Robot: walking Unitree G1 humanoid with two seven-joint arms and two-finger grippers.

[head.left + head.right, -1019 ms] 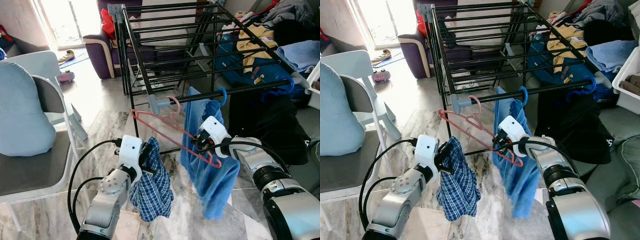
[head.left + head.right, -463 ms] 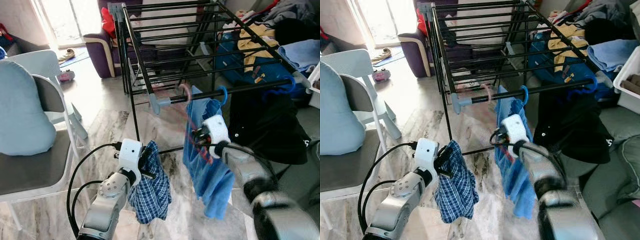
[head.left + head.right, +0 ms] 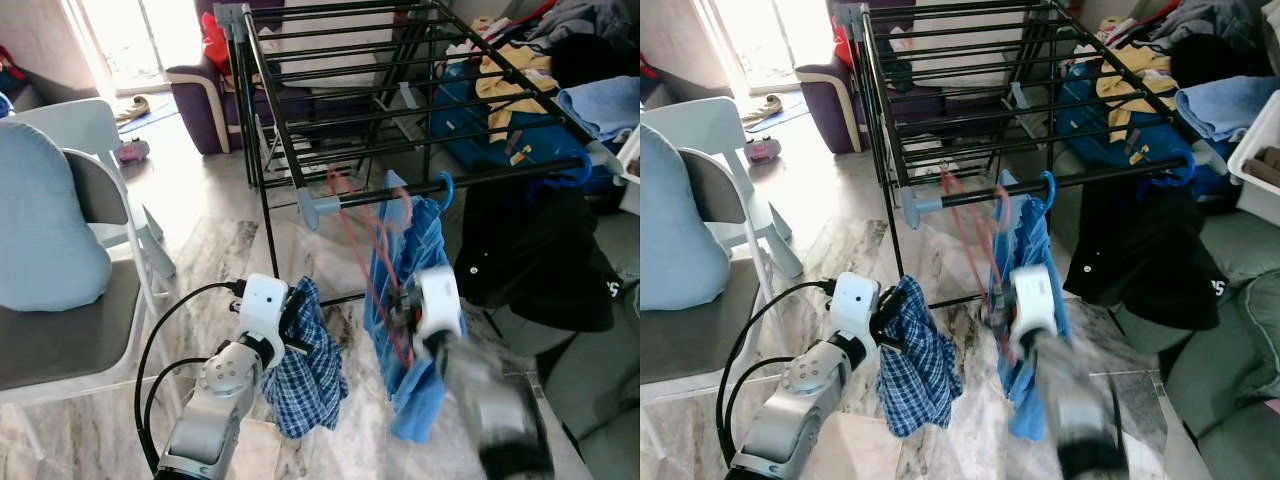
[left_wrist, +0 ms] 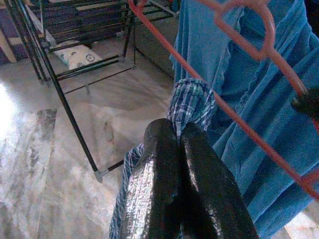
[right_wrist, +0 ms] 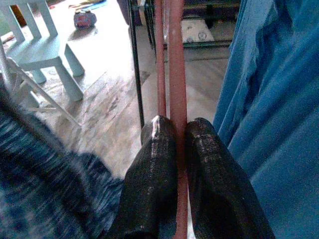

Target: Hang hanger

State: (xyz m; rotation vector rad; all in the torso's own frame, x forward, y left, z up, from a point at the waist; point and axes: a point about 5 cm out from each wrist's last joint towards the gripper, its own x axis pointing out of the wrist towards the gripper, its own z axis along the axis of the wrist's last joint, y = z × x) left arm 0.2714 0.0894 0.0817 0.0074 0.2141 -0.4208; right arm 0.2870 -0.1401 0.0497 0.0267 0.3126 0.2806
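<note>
Between the right pincer's [image 5: 179, 144] clamped fingers runs the pink hanger [image 5: 175, 59], beside blue cloth [image 5: 269, 99].

1 pink hanger [image 3: 372, 250], 2 blue hangers [image 3: 444, 187], 1 drying rack [image 3: 330, 75], 2 chairs [image 3: 85, 215], 1 plaid cloth [image 3: 305, 375]

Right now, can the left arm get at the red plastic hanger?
Probably not usefully: the left gripper is shut on the blue checked cloth. The red plastic hanger hangs close beside it, nothing between, already pinched by the right gripper.

The hanger [image 3: 362, 255] is held in front of the rack's front rail [image 3: 420, 188], beside a hung shirt [image 3: 420, 290] (chair [image 3: 95, 200] at left).
</note>
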